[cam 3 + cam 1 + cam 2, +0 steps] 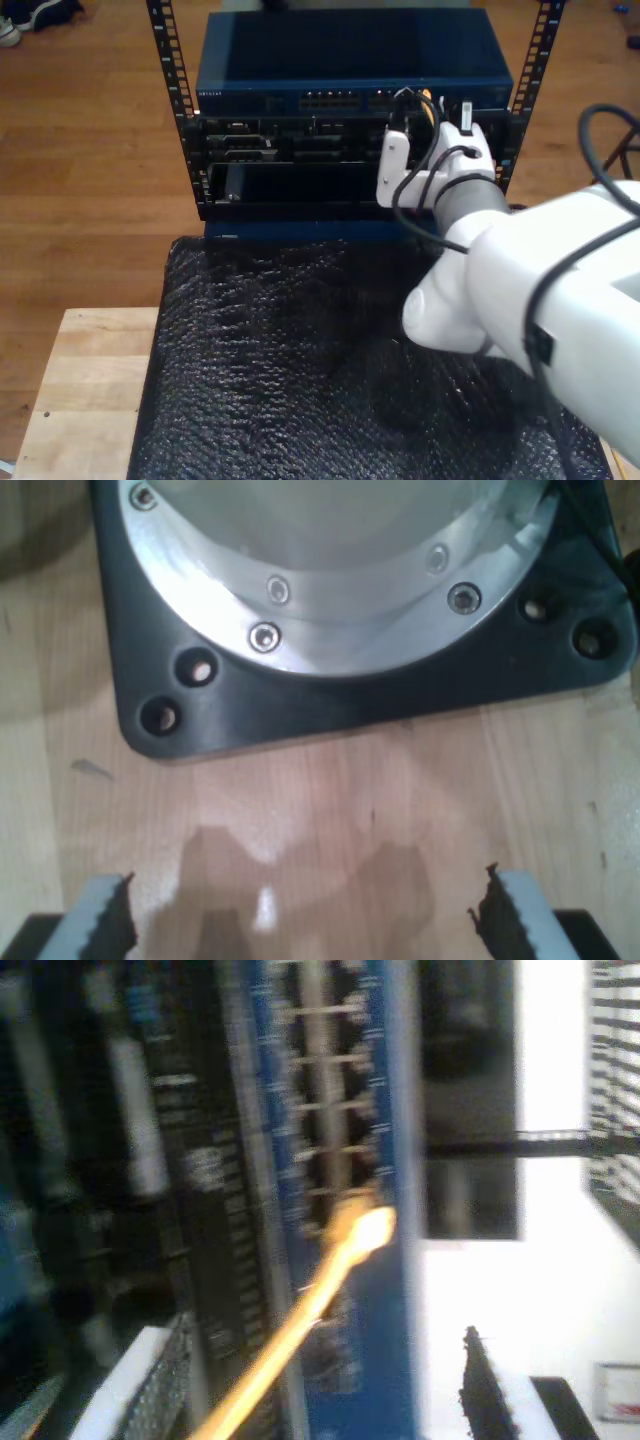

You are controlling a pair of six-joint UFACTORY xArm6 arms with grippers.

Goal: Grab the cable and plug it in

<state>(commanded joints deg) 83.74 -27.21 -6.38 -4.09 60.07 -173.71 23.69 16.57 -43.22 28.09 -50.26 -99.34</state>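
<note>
Cable: thin yellow-orange network cable [320, 1290], clear plug at blue switch's [395, 1110] port rows | Second claw [318, 1385]: jaws wide, cable running between, grip unclear | First claw [300, 920]: wide, empty, over wooden desk [330, 800] | Handling: light, floppy; probably best held just behind fragile plug.

The cable [330, 1270] is showing as a thin yellow-orange line, blurred in the second wrist view, running up at a slant from between the two finger pads toward the blue panel of ports. Its tip is glowing pale and washed out, lying right at the port rows; whether it is seated cannot be told. In the exterior view a small orange bit [428, 103] is peeking out at the far rack, toward the exterior view's right
</note>
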